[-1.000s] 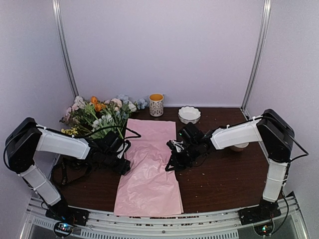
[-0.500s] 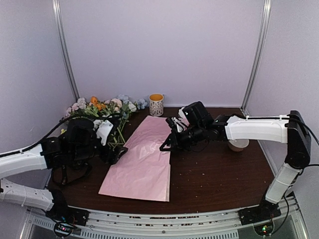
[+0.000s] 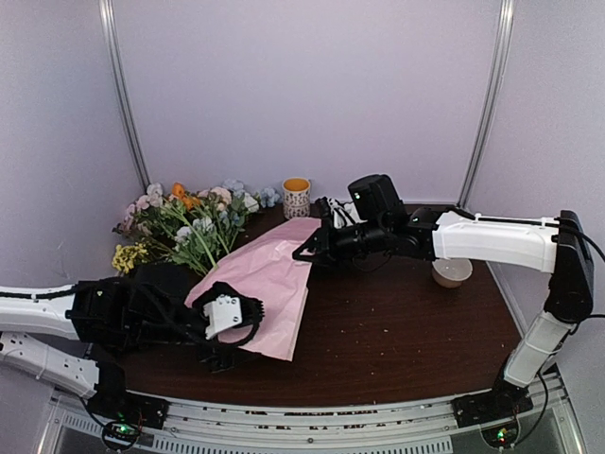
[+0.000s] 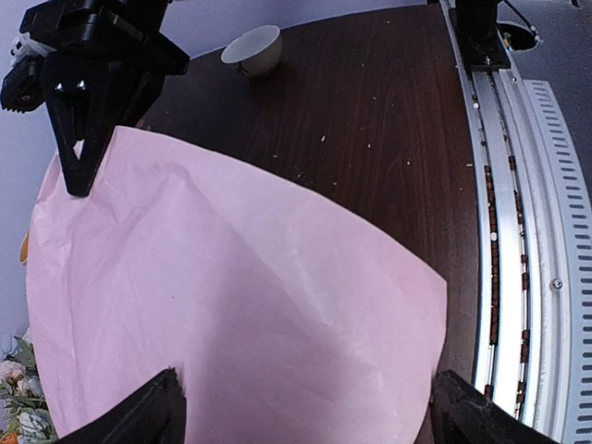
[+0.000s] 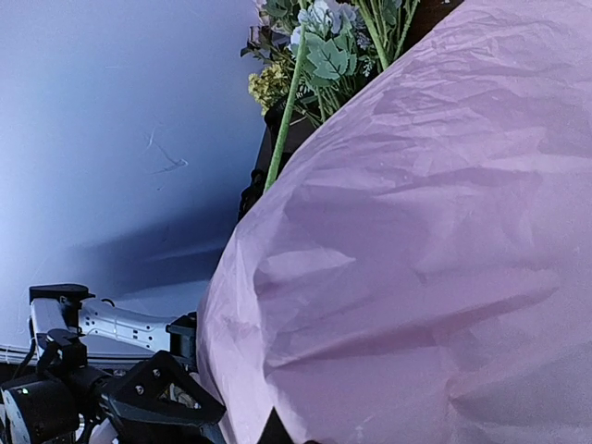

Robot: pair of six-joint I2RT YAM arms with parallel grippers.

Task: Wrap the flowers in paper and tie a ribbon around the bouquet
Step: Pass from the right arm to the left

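My right claw pinches the right edge of the paper, whose long axis runs from upper centre down to lower left, where my left claw stands spread over its near end; the flowers lie upper left, nearer that arm.

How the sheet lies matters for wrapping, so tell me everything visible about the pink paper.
The paper is one large, thin, pale pink sheet, lightly crinkled, with nothing on it. It lies skewed on the dark table. The right gripper, jaws shut, pinches its right edge and holds that side raised, so the sheet bulges and slopes down to the table. The left gripper, jaws wide open, hangs over its near part without gripping. The flowers lie beside its left edge.
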